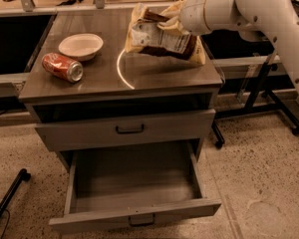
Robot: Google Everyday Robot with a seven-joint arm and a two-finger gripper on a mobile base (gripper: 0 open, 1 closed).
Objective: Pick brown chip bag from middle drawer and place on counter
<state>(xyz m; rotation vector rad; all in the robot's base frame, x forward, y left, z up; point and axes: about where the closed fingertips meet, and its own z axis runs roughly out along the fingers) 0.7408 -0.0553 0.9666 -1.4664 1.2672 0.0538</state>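
The brown chip bag [162, 36] hangs lengthwise over the right half of the counter [99, 76], its white printed panel facing me. My gripper [169, 21] is opening at the bag's upper edge, at the end of the white arm reaching in from the upper right. The bag's lower edge is close to or touching the counter top; I cannot tell which. The middle drawer [134, 183] below is pulled fully open and shows a bare grey floor.
A red soda can [62, 66] lies on its side at the counter's left, with a white bowl [80, 46] behind it. A white arc [120, 71] is marked on the counter. The upper drawer [127, 128] is closed. Black stand legs [269, 103] are on the floor to the right.
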